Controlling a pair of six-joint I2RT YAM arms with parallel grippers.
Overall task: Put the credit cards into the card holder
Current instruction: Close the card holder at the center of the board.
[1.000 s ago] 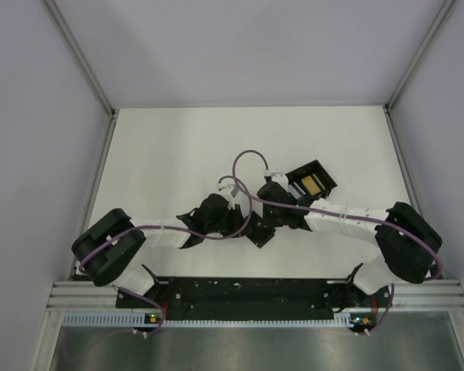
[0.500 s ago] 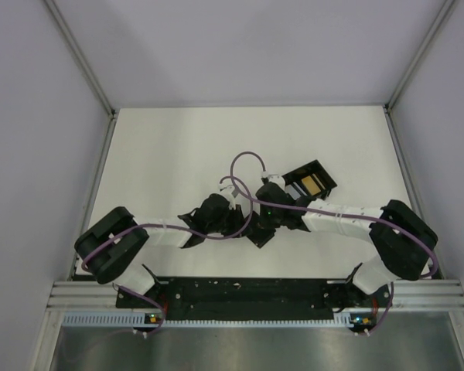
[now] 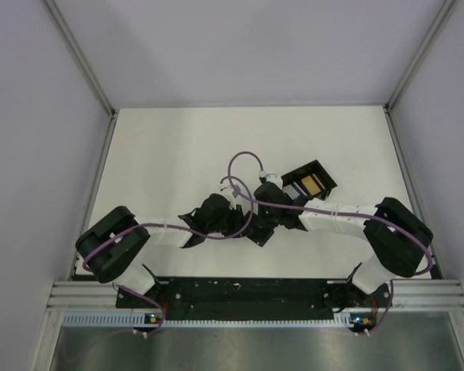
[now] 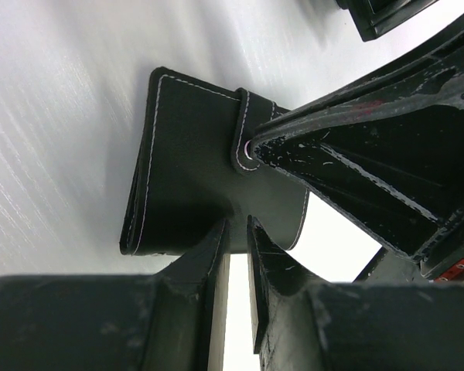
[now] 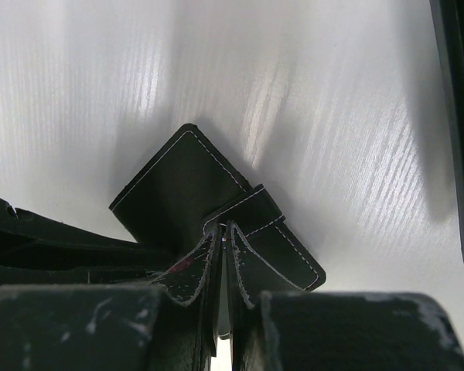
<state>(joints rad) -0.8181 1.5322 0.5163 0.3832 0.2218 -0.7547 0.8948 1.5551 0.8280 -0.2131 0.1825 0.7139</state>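
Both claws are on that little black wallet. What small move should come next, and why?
Probably the right gripper should peel the strap off the card holder, with the left gripper pinching the holder's edge to steady it. The strap seems fastened across the holder, so no card could go in.

Your top camera looks down from above and behind the arm bases and takes in the whole white table (image 3: 178, 147). Your two wrist cameras sit very close to the tabletop, angled down. All three share the card holder (image 4: 185, 178), which is near centre in both wrist views and at 5 o'clock of centre overhead.
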